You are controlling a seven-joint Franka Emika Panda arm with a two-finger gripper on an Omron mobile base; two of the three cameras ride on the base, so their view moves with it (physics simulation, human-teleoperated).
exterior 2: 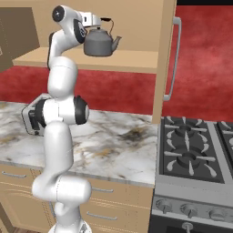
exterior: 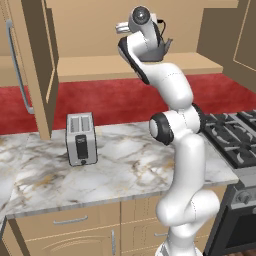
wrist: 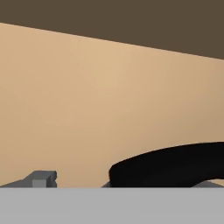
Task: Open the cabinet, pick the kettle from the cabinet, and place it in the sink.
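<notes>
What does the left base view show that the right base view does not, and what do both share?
Left base view alone: the whole silver toaster standing clear of the arm. Right base view alone: the whole grey kettle on the cabinet shelf, and the stove's front knobs. Both share the marble counter, the open cabinet doors, the stove burners and the white arm reaching up to the kettle.

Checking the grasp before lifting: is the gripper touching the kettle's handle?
Cannot tell. In the right base view the open gripper sits level with the kettle handle, but neither contact nor a gap shows plainly.

Grey kettle (exterior 2: 98, 43), tan cabinet (exterior 2: 132, 18)
</notes>
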